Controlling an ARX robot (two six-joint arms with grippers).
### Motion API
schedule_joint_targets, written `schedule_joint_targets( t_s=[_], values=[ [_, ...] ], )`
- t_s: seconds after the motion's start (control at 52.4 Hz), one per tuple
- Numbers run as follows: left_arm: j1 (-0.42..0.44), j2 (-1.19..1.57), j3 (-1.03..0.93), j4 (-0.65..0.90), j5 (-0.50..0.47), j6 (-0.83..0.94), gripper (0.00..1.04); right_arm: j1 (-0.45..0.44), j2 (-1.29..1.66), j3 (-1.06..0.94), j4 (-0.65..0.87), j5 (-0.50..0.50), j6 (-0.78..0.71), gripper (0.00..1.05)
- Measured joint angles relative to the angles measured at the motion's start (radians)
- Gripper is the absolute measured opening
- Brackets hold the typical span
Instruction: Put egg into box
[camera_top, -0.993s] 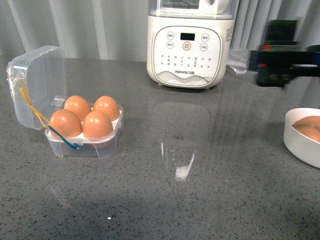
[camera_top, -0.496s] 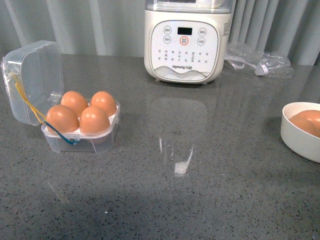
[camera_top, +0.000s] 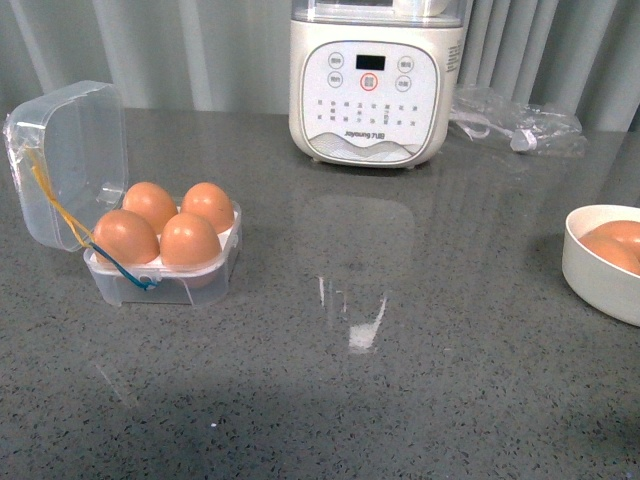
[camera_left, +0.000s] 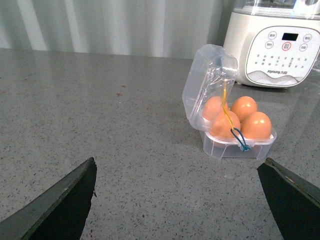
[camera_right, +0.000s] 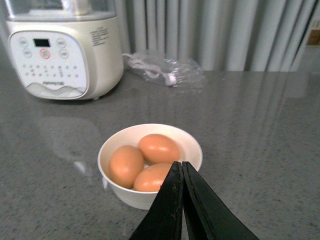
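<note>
The clear box (camera_top: 165, 280) stands at the left of the grey counter with its domed lid (camera_top: 70, 160) open. Orange-brown eggs fill all its hollows, the front right one (camera_top: 190, 240) among them. It also shows in the left wrist view (camera_left: 235, 145). My left gripper (camera_left: 180, 200) is open and empty, well short of the box. My right gripper (camera_right: 181, 167) is shut and empty, just in front of a white bowl (camera_right: 120, 192) holding three brown eggs (camera_right: 158, 148). Neither gripper shows in the front view.
A cream kitchen appliance (camera_top: 375, 85) stands at the back centre. A crumpled clear plastic bag (camera_top: 515, 125) lies to its right. The white bowl sits at the right edge of the front view (camera_top: 590, 275). A grey curtain hangs behind the counter.
A second ago a dark arm showed at the upper right of the front view; it has left the view. The view shifted slightly. The box and eggs have not moved.
</note>
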Motion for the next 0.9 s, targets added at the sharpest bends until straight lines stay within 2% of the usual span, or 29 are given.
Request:
schedule_joint_targets(
  t_s=[0.115,0.477,0.897],
  values=[
    [0.000,0.000,0.000,0.000,0.000,0.000,0.98,-0.016,-0.041,-0.042,-0.009,-0.001,0.000,0.03],
    [0.000,0.000,0.000,0.000,0.000,0.000,0.98,-0.016,-0.317,-0.055,-0.255,-0.004,0.000,0.03],
    [0.000,0.000,0.000,0.000,0.000,0.000,0.98,-0.016,-0.521,-0.055,-0.451,-0.004,0.000,0.03]
  ],
)
